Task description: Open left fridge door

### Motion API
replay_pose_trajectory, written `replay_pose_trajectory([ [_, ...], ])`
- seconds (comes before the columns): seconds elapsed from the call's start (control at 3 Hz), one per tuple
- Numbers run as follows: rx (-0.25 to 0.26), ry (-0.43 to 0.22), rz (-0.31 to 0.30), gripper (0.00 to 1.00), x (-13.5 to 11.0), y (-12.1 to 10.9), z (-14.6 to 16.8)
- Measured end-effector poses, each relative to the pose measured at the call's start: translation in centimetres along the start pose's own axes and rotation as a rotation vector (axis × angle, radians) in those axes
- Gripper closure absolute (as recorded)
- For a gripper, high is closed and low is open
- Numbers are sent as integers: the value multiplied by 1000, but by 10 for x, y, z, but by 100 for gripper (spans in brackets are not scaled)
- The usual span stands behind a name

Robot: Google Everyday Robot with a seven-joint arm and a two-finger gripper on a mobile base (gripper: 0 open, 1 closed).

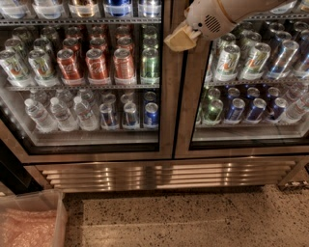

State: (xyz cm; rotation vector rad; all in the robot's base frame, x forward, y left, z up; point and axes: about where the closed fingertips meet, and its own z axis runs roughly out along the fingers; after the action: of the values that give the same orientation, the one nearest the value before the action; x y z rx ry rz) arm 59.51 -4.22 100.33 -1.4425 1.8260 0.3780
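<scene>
The left fridge door (166, 96) is a tall glass pane in a brushed steel frame, and it is closed against the matching right door (186, 96). Behind its glass stand rows of cans (99, 62) and water bottles (60, 113). My gripper (179, 41) has tan pads and hangs from the white arm (227, 12) coming in from the top right. It sits in front of the centre seam, over the right stile of the left door.
A steel louvred kick grille (164, 174) runs below the doors. The floor is speckled terrazzo (193, 217). A clear plastic bin (31, 222) with pinkish contents stands at the bottom left corner.
</scene>
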Motion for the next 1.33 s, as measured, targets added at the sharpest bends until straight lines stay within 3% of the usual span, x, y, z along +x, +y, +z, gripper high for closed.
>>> replay_pose_trajectory([
  [1.33,0,0,0,100,-1,-8,-5],
])
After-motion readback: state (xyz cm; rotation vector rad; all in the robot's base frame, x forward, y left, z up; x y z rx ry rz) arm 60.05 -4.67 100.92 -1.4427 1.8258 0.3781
